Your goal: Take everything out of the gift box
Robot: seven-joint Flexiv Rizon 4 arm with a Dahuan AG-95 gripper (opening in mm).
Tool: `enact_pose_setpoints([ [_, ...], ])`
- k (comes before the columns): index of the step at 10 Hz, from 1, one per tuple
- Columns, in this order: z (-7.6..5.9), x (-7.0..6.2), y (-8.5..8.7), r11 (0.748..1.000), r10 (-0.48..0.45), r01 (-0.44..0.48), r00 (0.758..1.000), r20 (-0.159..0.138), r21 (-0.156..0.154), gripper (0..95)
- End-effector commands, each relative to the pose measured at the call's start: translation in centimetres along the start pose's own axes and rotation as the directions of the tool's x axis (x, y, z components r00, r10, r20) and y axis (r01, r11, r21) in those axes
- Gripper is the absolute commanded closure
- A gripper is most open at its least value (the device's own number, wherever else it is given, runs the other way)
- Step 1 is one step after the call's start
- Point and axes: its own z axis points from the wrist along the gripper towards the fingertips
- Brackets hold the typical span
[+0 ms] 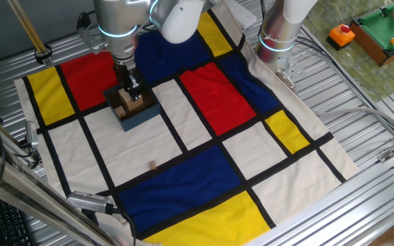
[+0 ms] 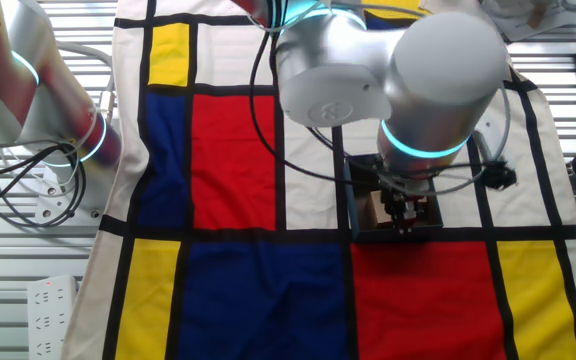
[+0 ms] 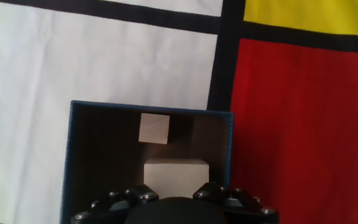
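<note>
The gift box (image 3: 73,162), blue-grey outside and dark inside, sits on a white panel of the cloth beside a black line; it also shows in one fixed view (image 1: 137,117) and in the other fixed view (image 2: 363,215). Inside it lie a small tan cube (image 3: 154,129) near the far wall and a larger pale beige cube (image 3: 174,169). My gripper (image 3: 176,190) reaches down into the box, its fingers (image 3: 143,194) pressed against both sides of the pale cube. The gripper shows in one fixed view (image 1: 133,94) and in the other fixed view (image 2: 403,212). A small brown block (image 1: 152,165) lies on the cloth outside the box.
The cloth has red, blue, yellow and white panels (image 1: 211,96). A second arm's base (image 1: 279,37) stands at the cloth's far edge. A green-topped toy table (image 1: 382,31) and an orange object (image 1: 340,34) sit at the far right. Metal slats surround the cloth.
</note>
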Motion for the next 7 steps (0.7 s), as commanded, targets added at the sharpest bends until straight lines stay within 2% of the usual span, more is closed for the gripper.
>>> enact_pose_setpoints([
  [1,-1.8,-0.1,0.4,1.0,0.001,-0.001,1.0,-0.009,-0.012,95.0],
  [4,-5.5,-0.3,2.1,1.0,0.022,-0.023,0.999,-0.038,-0.013,95.0],
  [5,-6.4,-0.5,2.9,0.999,0.036,-0.037,0.998,-0.044,-0.012,95.0],
  [6,-6.4,-0.5,2.9,0.999,0.036,-0.037,0.998,-0.044,-0.012,95.0],
  [7,-7.4,-0.7,4.6,0.998,0.061,-0.062,0.997,-0.047,-0.006,95.0],
])
